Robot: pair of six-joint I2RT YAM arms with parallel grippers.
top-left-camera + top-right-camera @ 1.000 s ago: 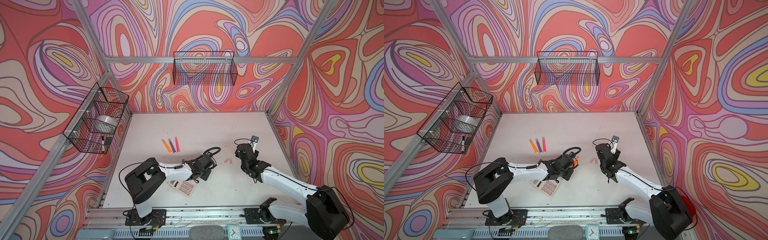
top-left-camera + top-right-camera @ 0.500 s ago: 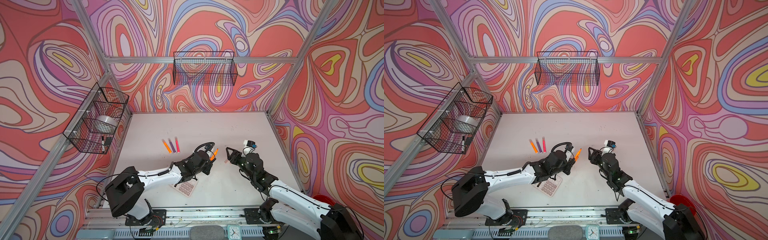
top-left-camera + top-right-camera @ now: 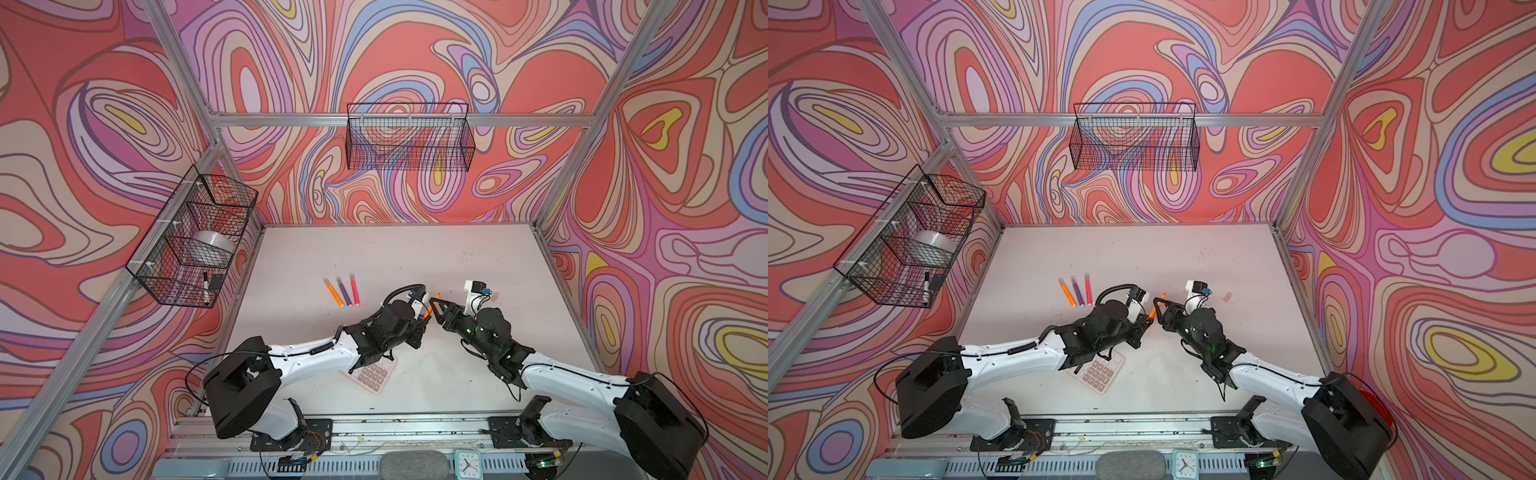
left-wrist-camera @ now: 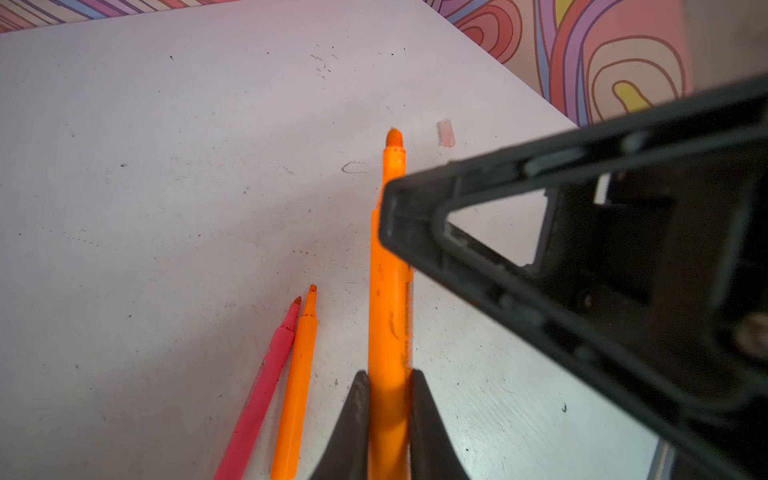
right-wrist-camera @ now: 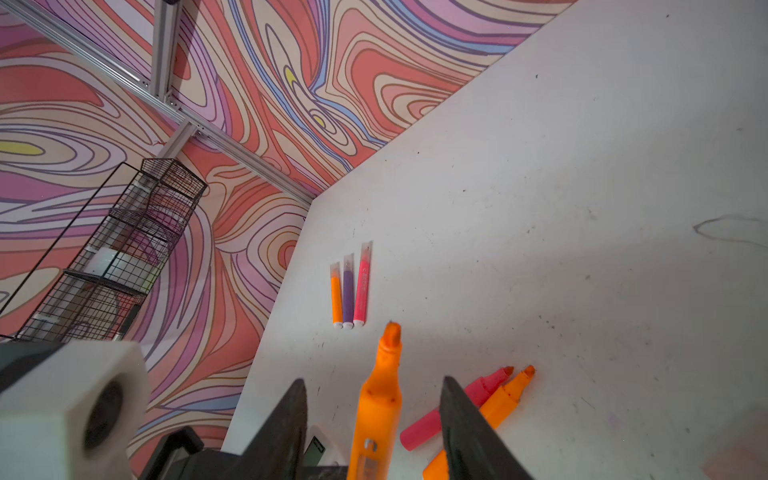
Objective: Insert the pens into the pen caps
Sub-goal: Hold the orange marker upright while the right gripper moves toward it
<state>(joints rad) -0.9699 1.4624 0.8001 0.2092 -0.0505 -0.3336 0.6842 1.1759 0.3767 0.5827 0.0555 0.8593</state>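
Observation:
My left gripper (image 4: 388, 374) is shut on a neon orange pen (image 4: 388, 291), holding it above the table with its uncapped tip pointing away. In both top views that pen (image 3: 428, 309) (image 3: 1154, 309) points at my right gripper (image 3: 434, 303). The right gripper (image 5: 372, 384) is open, its jaws on either side of the pen's front end (image 5: 380, 399) without touching it. A pink pen (image 5: 457, 407) and another orange pen (image 5: 503, 399) lie uncapped below. One loose pen cap (image 4: 445, 133) (image 3: 494, 297) lies to the right. Three capped pens (image 3: 344, 291) lie side by side further back.
A calculator (image 3: 372, 374) lies under the left arm. A wire basket (image 3: 195, 232) on the left wall holds a tape roll and a black-and-white marker (image 3: 205, 286). A second wire basket (image 3: 409, 143) hangs on the back wall.
The left arm lifted the orange pen off the table and swung it toward the middle. The right gripper turned to face it, moved up to the tip, and its jaws narrowed.

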